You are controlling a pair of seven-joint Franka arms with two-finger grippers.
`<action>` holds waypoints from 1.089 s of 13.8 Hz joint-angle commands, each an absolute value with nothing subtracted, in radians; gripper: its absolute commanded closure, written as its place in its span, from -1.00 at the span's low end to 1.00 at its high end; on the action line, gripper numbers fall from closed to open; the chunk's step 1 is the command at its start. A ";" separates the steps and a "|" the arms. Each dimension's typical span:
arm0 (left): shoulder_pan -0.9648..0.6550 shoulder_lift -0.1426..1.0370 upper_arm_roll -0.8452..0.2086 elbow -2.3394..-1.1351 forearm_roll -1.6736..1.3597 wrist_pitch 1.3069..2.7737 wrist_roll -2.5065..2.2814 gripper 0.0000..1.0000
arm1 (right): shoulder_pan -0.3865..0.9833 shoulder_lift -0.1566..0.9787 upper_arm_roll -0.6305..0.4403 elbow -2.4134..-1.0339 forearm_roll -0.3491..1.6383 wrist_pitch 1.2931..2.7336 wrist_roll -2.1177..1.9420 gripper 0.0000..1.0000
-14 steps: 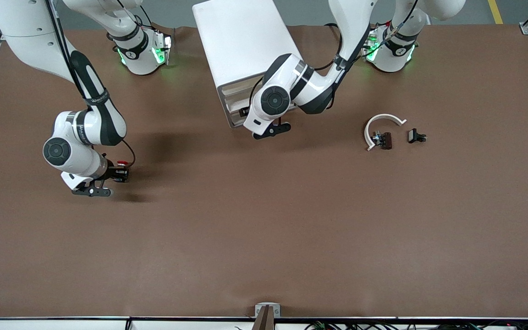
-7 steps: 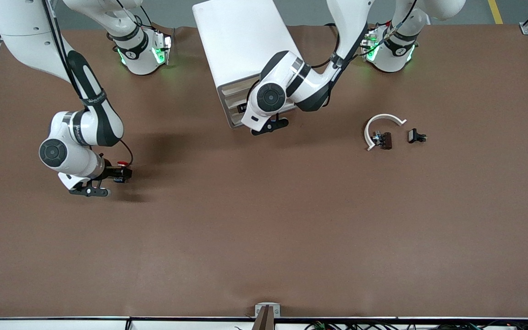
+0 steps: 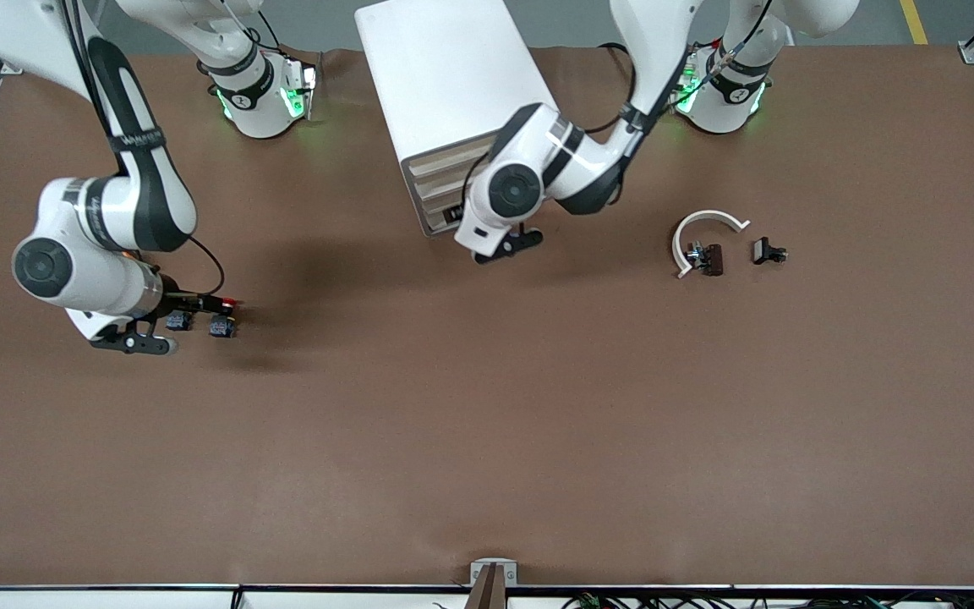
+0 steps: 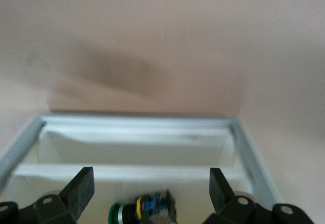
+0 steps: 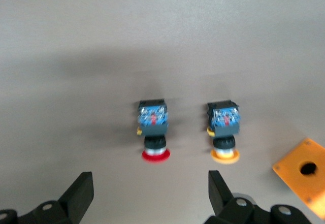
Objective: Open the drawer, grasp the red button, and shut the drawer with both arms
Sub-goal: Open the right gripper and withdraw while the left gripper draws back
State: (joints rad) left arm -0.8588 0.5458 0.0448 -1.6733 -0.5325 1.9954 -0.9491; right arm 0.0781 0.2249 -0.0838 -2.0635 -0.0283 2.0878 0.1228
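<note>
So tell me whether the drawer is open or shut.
Open: the drawer lies pulled out under the open left hand, a small part inside.

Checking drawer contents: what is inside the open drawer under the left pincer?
In the drawer, under the open left pincer, lies one small button part with a green ring. The view's edge crops whatever lies past it.

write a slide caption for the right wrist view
Open right pincer above the red-capped button, which lies beside a yellow-capped button and an orange cube.

I can make out white lettering on the black band of the right arm (image 3: 134,139), above its wrist, but I cannot read it. No other text, label or number is legible to me anywhere.
</note>
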 commanded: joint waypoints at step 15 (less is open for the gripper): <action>-0.169 0.493 0.061 -1.382 -0.124 1.855 -0.683 -1.00 | 0.060 0.048 -0.083 -1.605 -0.037 1.601 0.120 -1.00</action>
